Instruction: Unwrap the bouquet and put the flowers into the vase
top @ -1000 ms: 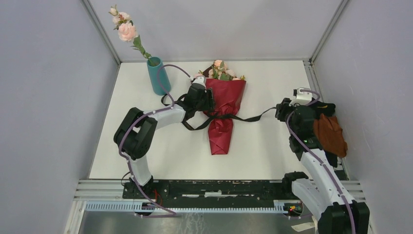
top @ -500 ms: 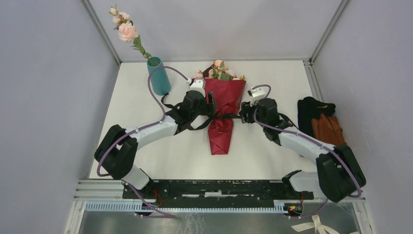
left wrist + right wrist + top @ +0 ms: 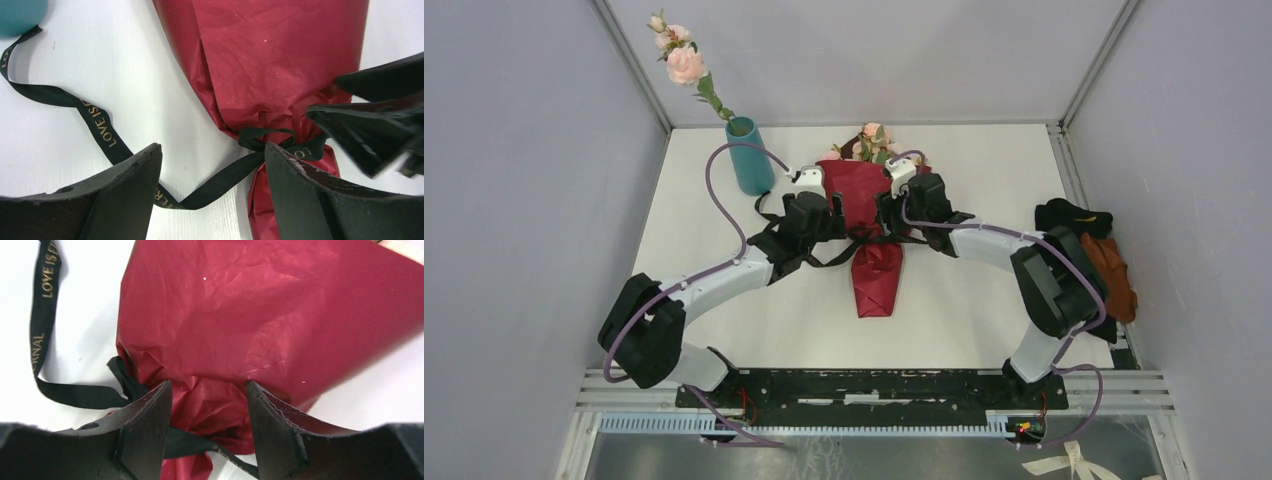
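Note:
The bouquet (image 3: 861, 188) lies mid-table, a maroon paper cone (image 3: 270, 55) tied at its neck with a black ribbon (image 3: 95, 120); pink flowers (image 3: 871, 138) stick out at its far end. My left gripper (image 3: 213, 150) is open at the bouquet's left side, over a loose ribbon tail, its right finger (image 3: 310, 195) beside the knot (image 3: 265, 137). My right gripper (image 3: 209, 387) is open, straddling the crumpled paper neck (image 3: 215, 405) without clamping it. The teal vase (image 3: 749, 160) stands upright at the back left with one rose stem (image 3: 686, 65) in it.
A black-and-orange cloth pile (image 3: 1104, 260) lies at the table's right edge. Ribbon tails (image 3: 824, 258) trail left of the bouquet toward the vase. Grey walls close in the back and both sides. The two grippers (image 3: 832, 215) (image 3: 887, 212) sit close together across the bouquet.
The right arm has swung from the cloth pile at the right over to the bouquet's neck and opened. The left gripper has opened wider and shifted slightly away from the knot.

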Tool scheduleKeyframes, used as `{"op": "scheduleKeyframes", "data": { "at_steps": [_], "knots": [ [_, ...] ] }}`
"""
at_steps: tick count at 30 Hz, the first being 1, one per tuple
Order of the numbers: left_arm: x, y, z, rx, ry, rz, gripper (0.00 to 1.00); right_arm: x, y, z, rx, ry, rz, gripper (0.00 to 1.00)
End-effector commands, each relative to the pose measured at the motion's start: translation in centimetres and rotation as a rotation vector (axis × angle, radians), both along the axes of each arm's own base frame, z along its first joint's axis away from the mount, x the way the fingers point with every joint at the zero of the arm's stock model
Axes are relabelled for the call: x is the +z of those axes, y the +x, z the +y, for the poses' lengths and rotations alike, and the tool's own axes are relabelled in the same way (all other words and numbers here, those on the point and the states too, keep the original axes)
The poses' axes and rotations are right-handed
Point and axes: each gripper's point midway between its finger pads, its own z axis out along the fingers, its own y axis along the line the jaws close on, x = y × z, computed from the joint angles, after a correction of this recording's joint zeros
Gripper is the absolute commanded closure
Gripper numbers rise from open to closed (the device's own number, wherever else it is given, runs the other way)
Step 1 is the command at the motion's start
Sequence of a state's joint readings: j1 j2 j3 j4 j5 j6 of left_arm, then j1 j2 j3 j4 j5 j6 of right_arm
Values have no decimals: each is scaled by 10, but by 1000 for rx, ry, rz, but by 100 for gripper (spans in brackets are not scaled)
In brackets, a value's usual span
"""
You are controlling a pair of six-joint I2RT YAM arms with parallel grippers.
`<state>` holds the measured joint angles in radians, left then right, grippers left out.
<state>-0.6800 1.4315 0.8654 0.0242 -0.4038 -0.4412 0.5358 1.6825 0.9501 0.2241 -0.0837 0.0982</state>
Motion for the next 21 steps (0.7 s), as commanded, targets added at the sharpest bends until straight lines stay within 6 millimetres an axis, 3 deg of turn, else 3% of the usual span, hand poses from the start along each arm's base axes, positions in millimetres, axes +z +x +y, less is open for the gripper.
{"op": "scheduleKeyframes", "data": {
  "at_steps": [1, 8, 16, 21],
  "knots": [
    [26, 12, 1, 42, -33, -54, 18, -22, 3, 19, 56, -19, 37, 38],
    [12, 23, -4, 50, -18, -33, 18, -37, -18, 31, 94, -32, 58, 38],
    [-8, 35, -12, 49, -26, 11, 18, -29, -35, 27, 96, -83, 27, 38],
    [5, 62, -33, 31, -86, -2, 19, -44, -31, 20, 72, -136, 43, 38]
  ]
}}
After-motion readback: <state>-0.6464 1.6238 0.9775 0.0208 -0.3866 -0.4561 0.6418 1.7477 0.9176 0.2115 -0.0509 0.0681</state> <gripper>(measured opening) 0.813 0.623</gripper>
